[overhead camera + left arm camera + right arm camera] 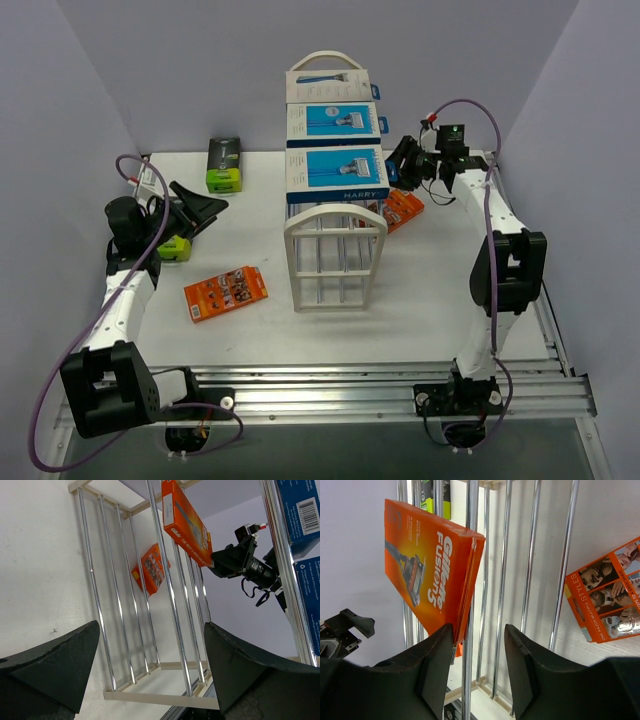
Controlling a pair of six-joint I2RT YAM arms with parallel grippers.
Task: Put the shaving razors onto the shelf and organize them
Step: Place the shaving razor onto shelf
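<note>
Lavender walls (80, 80), white table (420, 290), seemingly even light

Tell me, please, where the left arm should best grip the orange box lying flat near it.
Take the orange box across its short width, pinching its two long edges near the middle, coming straight down from above. It lies flat, face up, on the table, so only the thin edges offer a hold. It sits slightly askew, so the left gripper would probably need turning to match.

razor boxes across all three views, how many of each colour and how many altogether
blue-and-white cardboard razor boxes: 3
orange cardboard razor boxes: 3, one of them by the right gripper
black-and-lime-green razor boxes: 2
total: 8
</note>
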